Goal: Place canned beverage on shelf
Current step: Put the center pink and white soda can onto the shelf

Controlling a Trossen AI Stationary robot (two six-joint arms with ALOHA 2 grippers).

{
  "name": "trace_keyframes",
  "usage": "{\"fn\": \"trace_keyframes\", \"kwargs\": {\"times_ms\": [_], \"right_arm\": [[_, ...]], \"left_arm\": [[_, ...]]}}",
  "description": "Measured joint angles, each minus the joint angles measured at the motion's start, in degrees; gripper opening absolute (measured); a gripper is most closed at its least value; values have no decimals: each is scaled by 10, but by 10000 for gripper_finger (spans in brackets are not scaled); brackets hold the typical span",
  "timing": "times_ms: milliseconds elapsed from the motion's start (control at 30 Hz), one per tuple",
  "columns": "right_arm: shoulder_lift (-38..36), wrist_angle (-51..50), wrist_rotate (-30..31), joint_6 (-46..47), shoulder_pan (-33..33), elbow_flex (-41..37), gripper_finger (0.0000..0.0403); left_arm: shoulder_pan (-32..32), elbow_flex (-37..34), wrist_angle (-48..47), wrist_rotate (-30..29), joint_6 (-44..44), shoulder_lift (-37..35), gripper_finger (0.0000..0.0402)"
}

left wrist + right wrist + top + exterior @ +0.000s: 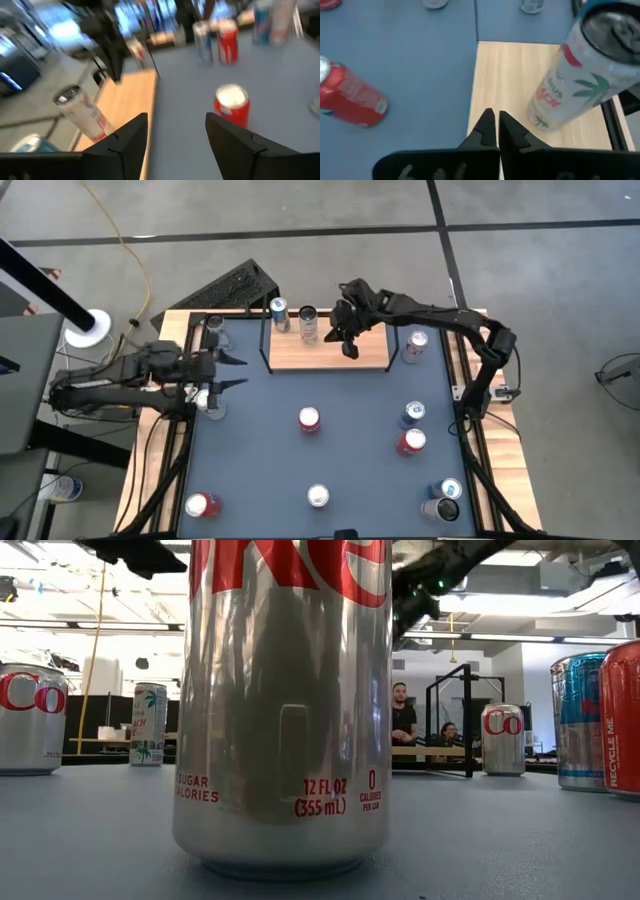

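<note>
1. With its jaws pressed together and holding nothing, the right gripper (493, 131) hovers over the light-wood shelf board in its thin black rail frame (370, 352), upper centre of the high view.
2. Just beside it on the board stands a tall white can with a palm-tree print (580, 75); a blue-topped can (279, 313) stands at the shelf's left rail.
3. Left gripper (228, 372), jaws apart and empty, is moving at centre left beside a silver can (213, 402).
4. Judgement: one placement appears complete; other cans remain on the grey-blue tabletop (350, 470).
</note>
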Motion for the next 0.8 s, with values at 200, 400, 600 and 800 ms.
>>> {"fn": "trace_keyframes", "kwargs": {"times_ms": [200,400,600,800], "right_arm": [[42,79,-53,15,-17,-30,2],[85,104,-56,21,-29,-30,0],[106,115,-69,22,-34,-31,0],[104,122,-70,22,-32,-30,0]], "left_arm": [[0,-102,122,-45,-19,-100,160],[0,-151,143,-29,-50,-142,120],[0,-181,145,6,-72,-158,34],[0,-181,135,87,-76,-158,1]]}}
